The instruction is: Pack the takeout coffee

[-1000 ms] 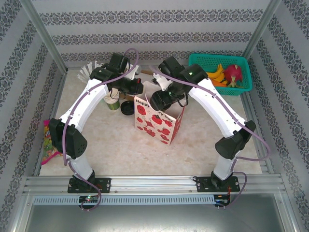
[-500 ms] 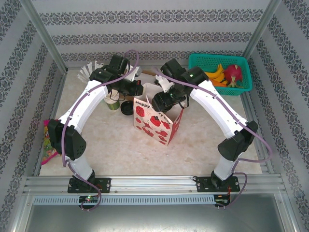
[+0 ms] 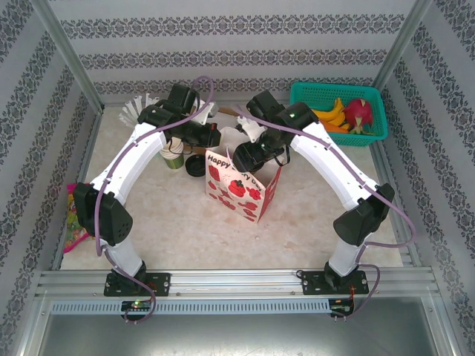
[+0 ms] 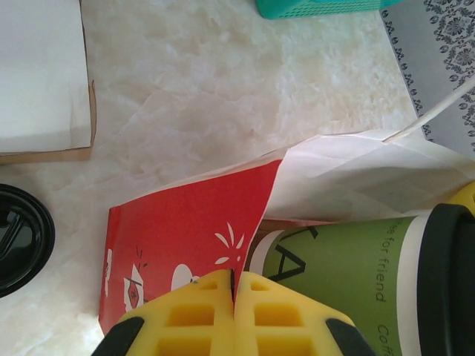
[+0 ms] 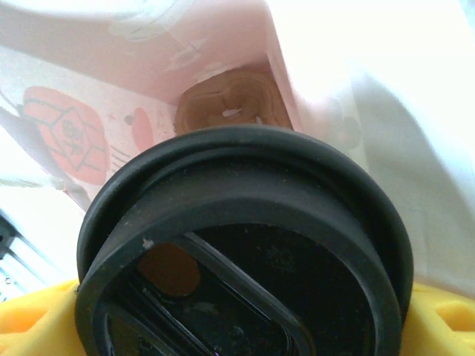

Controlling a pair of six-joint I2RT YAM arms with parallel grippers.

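The takeout coffee [image 4: 356,274] is a green paper cup with a black lid [image 5: 245,252]. My right gripper [image 5: 245,315] is shut on it, a yellow finger [image 5: 438,319] showing on each side of the lid. The cup's lower end sits inside the mouth of the red and white paper bag [image 3: 241,189], where something brown shows beyond the lid. My left gripper [image 4: 235,276] is shut on the bag's red rim [image 4: 185,230], right next to the cup. From above, both grippers meet at the bag's mouth, left [image 3: 211,137] and right [image 3: 249,154].
A loose black lid [image 3: 195,167] and a stack of green cups [image 3: 172,157] stand left of the bag. A cup of white straws [image 3: 137,110] is at the back left. A teal basket [image 3: 334,87] with fruit sits back right. A colourful packet [image 3: 73,219] lies at the left edge.
My right gripper with the coffee has stayed over the bag's mouth, and the bag is about where it was. The left gripper has kept its hold.
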